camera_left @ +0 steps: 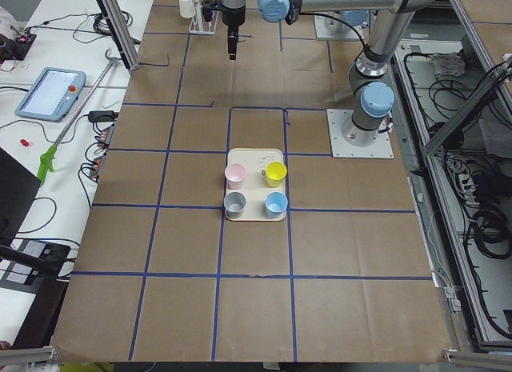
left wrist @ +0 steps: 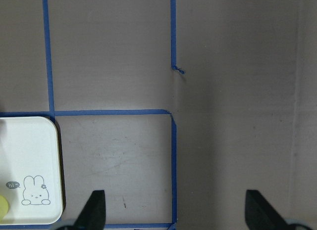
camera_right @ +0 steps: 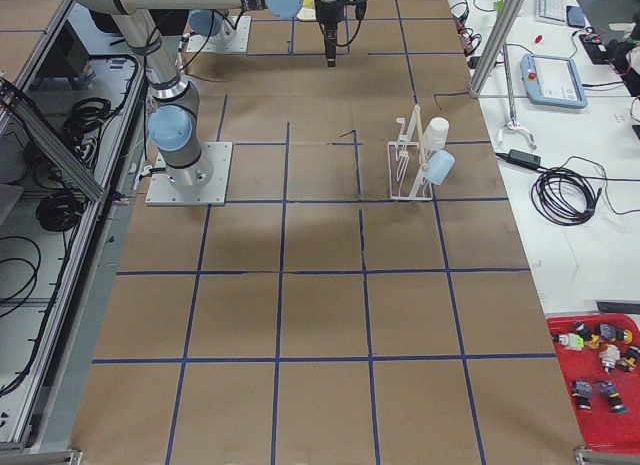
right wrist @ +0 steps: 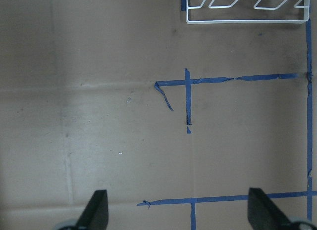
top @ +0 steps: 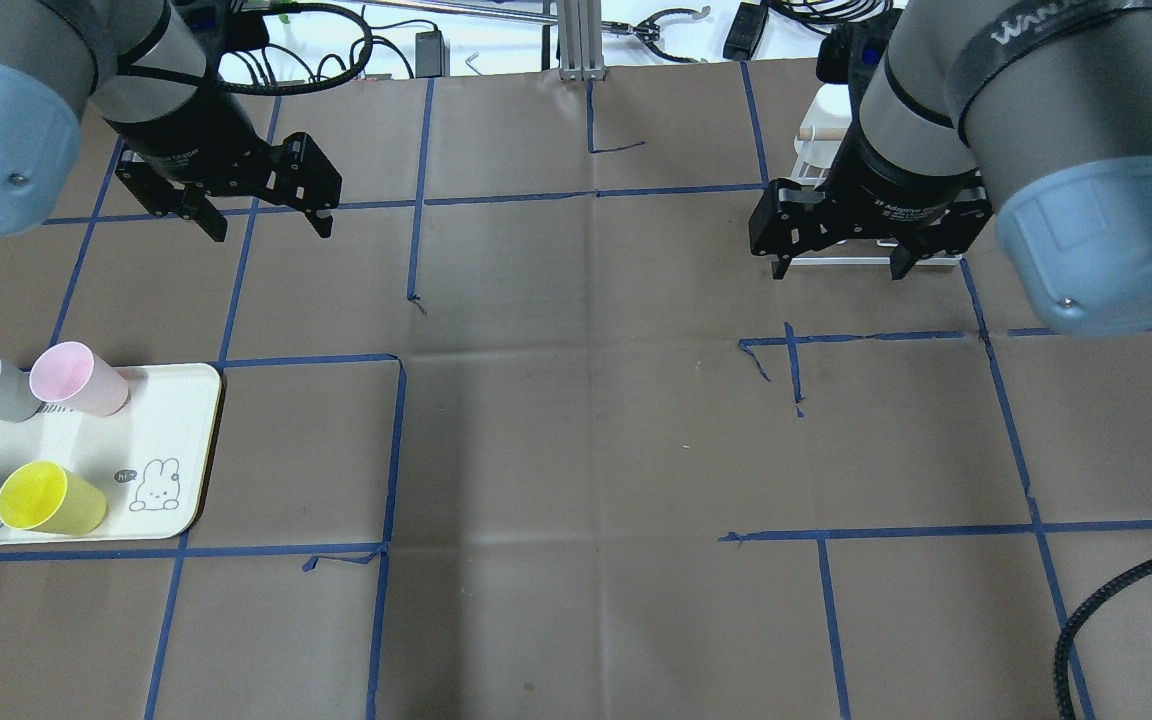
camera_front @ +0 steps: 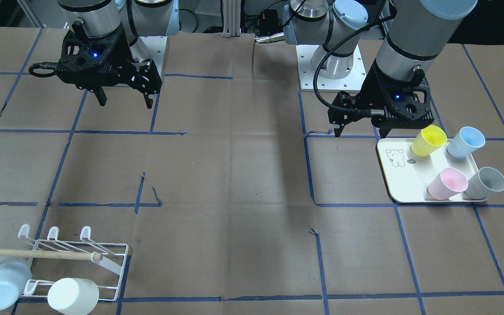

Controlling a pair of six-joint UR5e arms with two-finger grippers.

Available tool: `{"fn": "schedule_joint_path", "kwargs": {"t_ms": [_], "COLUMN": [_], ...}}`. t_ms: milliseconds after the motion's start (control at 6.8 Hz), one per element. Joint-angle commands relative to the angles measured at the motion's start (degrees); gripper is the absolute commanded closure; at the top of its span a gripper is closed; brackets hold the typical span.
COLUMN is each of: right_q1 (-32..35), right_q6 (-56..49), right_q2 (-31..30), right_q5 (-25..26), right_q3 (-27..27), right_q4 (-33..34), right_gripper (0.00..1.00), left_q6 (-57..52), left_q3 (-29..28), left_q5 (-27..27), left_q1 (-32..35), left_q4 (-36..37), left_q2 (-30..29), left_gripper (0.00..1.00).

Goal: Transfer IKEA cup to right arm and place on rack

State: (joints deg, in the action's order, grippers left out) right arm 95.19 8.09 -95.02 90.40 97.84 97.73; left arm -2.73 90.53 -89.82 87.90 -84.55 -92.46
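Note:
Four cups stand mouth-up on a cream tray point(camera_front: 403, 179): yellow point(camera_front: 428, 141), pale blue point(camera_front: 465, 142), pink point(camera_front: 446, 183) and grey point(camera_front: 484, 183). My left gripper point(camera_front: 361, 132) is open and empty, high over bare table, off the tray's side towards the table's middle; it also shows in the overhead view point(top: 271, 232). My right gripper point(camera_front: 125, 104) is open and empty, high over bare table; it also shows in the overhead view point(top: 840, 272). The white wire rack point(camera_front: 77, 258) sits at the table's far edge on the right arm's side. It holds a pale blue cup point(camera_front: 2, 286) and a white cup point(camera_front: 72, 295).
The table is brown paper with blue tape grid lines. The left wrist view shows a corner of the tray point(left wrist: 29, 165) with its rabbit drawing. The right wrist view shows the rack's edge point(right wrist: 245, 12). A red bin point(camera_right: 600, 360) of small parts and a teach pendant point(camera_right: 555, 80) lie beyond the table.

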Motion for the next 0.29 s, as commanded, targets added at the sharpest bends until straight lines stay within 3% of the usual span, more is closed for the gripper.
{"fn": "schedule_joint_path", "kwargs": {"t_ms": [0, 147], "right_q1": [0.00, 0.00], "right_q6": [0.00, 0.00], "right_q2": [0.09, 0.09], "right_q5": [-0.05, -0.05], "right_q3": [-0.02, 0.07], "right_q4": [0.00, 0.00], "right_gripper": [0.00, 0.00], "left_q6": [0.00, 0.00], "left_q3": [0.00, 0.00], "left_q5": [0.00, 0.00], "left_q1": [-0.01, -0.01], "left_q4": [0.00, 0.00], "left_q2": [0.00, 0.00], "left_gripper": [0.00, 0.00]}}
